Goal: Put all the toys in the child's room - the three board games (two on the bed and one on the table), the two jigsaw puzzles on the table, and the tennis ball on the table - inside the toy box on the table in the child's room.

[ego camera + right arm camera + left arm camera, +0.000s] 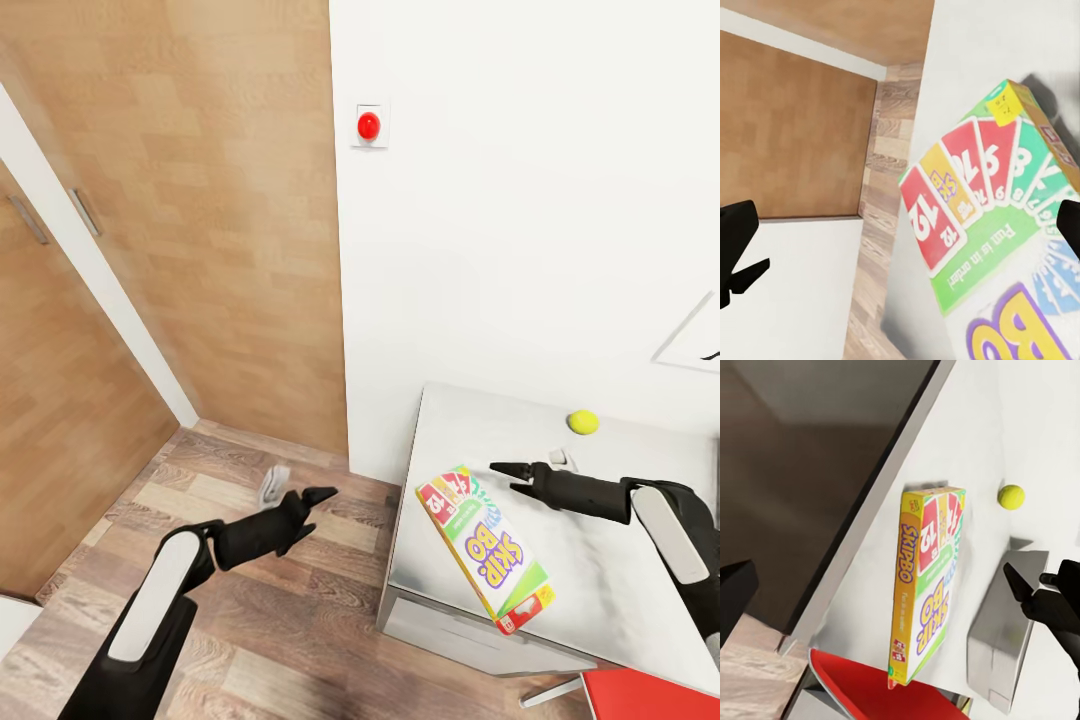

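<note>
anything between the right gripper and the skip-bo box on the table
Nothing: bare white table separates the right gripper from the Skip-Bo box, seen in the head view.

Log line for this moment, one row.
right gripper: open, above table | left gripper: over floor | board game: at table edge | tennis ball: on table

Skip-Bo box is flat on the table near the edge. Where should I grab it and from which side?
Probably the corner of the Skip-Bo box that juts past the table edge. The box lies flat, so only there can a finger get under it. Come in from the floor side with the right gripper, one finger above, one below.
</note>
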Available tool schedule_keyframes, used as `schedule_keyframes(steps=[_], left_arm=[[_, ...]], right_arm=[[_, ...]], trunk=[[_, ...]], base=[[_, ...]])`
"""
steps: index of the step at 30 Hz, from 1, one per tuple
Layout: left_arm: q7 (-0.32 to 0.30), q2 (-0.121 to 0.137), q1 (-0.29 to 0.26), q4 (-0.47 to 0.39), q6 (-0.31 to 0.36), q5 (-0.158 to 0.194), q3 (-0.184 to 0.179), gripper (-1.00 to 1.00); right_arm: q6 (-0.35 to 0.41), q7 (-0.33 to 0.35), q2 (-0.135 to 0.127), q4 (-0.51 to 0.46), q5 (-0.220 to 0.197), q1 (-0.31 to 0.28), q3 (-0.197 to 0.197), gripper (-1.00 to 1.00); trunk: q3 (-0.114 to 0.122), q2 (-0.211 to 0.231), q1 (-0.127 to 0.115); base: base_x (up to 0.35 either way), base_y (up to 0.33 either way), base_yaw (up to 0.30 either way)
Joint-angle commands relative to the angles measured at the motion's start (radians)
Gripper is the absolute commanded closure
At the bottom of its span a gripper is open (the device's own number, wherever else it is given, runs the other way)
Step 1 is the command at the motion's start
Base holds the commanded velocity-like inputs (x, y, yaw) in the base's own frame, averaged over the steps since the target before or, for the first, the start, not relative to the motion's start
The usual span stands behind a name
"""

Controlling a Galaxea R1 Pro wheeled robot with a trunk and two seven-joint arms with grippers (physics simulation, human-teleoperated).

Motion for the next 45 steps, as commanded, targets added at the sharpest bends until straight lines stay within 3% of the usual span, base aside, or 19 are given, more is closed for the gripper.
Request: schedule_keyframes(steps=[1,9,21,34,45], left_arm=[[0.010,0.002,0.001,-0.001,0.000,0.011,0.000,-1.00],[0.010,0.005,0.005,-0.001,0.000,0.010,0.002,-1.00],[0.010,0.006,0.007,0.001,-0.001,0.010,0.003,-1.00],[0.010,0.005,0.007,0.003,-0.001,0.010,0.003,-1.00],[0.010,0.006,0.007,0.004,-0.005,0.010,0.003,-1.00]], right_arm=[[0.004,0.006,0.000,0.002,0.008,-0.002,-0.001,-1.00],[0.004,-0.031,0.001,0.007,0.008,-0.004,-0.001,-1.00],[0.004,-0.157,-0.006,0.006,0.006,-0.005,-0.008,-1.00],[0.004,-0.185,-0.048,0.005,0.003,0.002,-0.011,-1.00],[0.004,-0.188,-0.051,0.009,0.003,0.003,-0.004,-1.00]], trunk=[[-0.002,-0.002,0.001],[-0.002,-0.002,0.001],[-0.002,-0.002,0.001],[-0.002,-0.002,0.001],[-0.002,-0.002,0.001]], base=[[0.000,0.000,0.000],[0.000,0.000,0.000],[0.000,0.000,0.000],[0.000,0.000,0.000],[0.000,0.000,0.000]])
